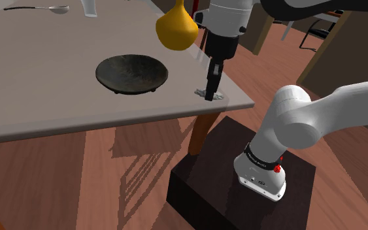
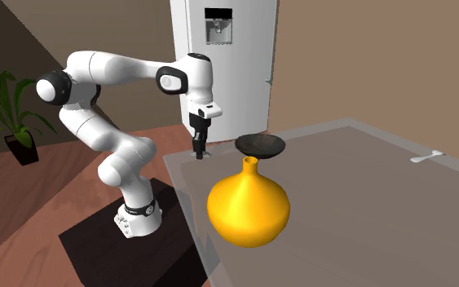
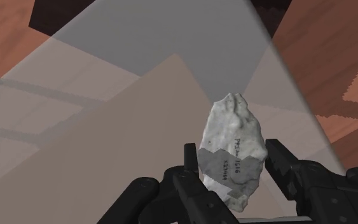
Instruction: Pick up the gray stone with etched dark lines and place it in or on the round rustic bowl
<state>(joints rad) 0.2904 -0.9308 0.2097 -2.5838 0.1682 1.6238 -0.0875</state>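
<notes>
The gray stone [image 3: 233, 149], pale and rough with small dark etched marks, lies at the table's near corner [image 1: 216, 95]. My black gripper [image 3: 233, 167] points straight down over it, and the fingers [image 3: 191, 162] press against its two sides. The stone still rests on the tabletop. The round dark rustic bowl [image 1: 133, 72] stands on small feet to the shoulder view's left of the gripper [image 1: 210, 95], about a hand's length away. In the second exterior view the gripper [image 2: 197, 152] sits at the table's far corner, beside the bowl [image 2: 262, 145].
A yellow round vase [image 1: 176, 27] stands just behind the gripper and looms large in the second exterior view [image 2: 249, 204]. A spoon [image 1: 42, 8] lies at the far edge of the grey table [image 1: 38, 78]. The table's edge and corner are right beside the stone.
</notes>
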